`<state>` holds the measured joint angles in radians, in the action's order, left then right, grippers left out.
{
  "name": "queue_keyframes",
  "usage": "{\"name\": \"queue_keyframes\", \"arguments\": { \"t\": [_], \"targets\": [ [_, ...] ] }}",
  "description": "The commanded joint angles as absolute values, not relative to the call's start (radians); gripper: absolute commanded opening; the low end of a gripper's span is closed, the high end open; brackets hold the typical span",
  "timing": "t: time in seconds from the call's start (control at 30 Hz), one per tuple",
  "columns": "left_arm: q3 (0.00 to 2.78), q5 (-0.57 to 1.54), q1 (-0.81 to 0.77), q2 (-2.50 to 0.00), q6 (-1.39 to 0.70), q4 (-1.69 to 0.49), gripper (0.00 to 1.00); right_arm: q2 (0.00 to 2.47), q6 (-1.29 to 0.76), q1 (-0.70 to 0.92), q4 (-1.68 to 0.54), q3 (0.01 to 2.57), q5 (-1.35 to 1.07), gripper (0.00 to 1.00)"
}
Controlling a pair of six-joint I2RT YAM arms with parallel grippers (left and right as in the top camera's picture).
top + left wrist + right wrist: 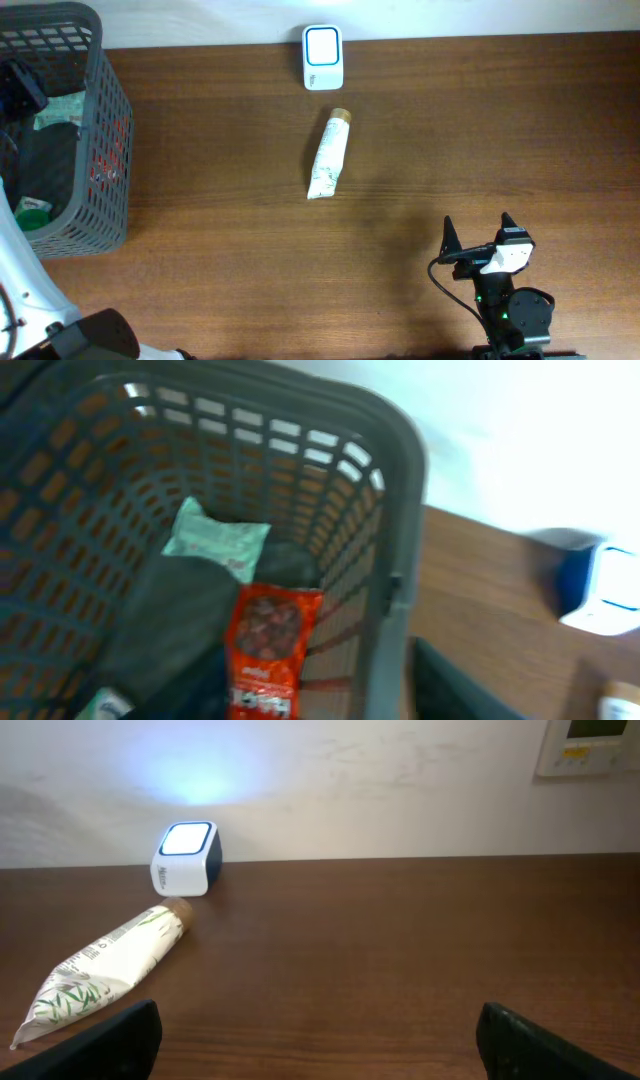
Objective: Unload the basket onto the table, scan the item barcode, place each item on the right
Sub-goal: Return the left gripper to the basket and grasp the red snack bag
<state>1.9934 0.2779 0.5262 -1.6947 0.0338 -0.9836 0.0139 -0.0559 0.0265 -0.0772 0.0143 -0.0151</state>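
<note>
Tube (329, 153) lies flat mid-surface (520, 120), brown cap toward the barcode scanner (323, 57), near it, not touching. Right claw (478, 228) well apart from the tube, jaws spread wide, empty. Left claw (20, 88) over grey basket (112, 120); its jaws partly open. Red packet (265, 650) lies inside basket.

A dark brown wooden table (500, 120) spreads wide, its grain running lengthwise. Behind the table's far edge rises a plain white wall (400, 780), faintly scuffed, with a soft patch of bluish light (200, 775) and, above the table's right end, a small control panel (590, 745).
</note>
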Motion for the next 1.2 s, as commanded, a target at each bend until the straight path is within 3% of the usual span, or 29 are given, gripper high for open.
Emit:
{"name": "queue_keyframes", "arguments": {
  "t": [0.0,0.07,0.23,0.77,0.87,0.93,1.17],
  "targets": [
    [1.995,0.227,0.550,-1.761,0.037,-0.985,0.87,0.007,-0.059,0.022,-0.078,0.006,-0.006,0.98],
    [1.995,0.209,0.554,-1.805,0.047,-0.985,0.96,0.007,-0.059,0.022,-0.078,0.006,-0.006,0.98],
    [1.995,0.210,0.576,-1.939,0.103,-0.978,0.88,0.007,-0.059,0.022,-0.078,0.006,-0.006,0.99],
    [1.995,0.389,0.535,-2.261,0.400,-1.008,0.86,0.007,-0.059,0.022,-0.078,0.006,-0.006,0.99],
    [1.995,0.290,0.497,-2.306,0.399,-1.006,0.85,0.007,-0.059,0.022,-0.078,0.006,-0.006,0.98],
    [1.995,0.218,0.486,-2.329,0.397,-1.009,0.84,0.007,-0.059,0.022,-0.078,0.006,-0.006,0.99],
    [1.994,0.122,0.497,-2.374,0.390,-1.014,0.60,0.007,-0.059,0.022,-0.078,0.006,-0.006,0.99]
  ]
}}
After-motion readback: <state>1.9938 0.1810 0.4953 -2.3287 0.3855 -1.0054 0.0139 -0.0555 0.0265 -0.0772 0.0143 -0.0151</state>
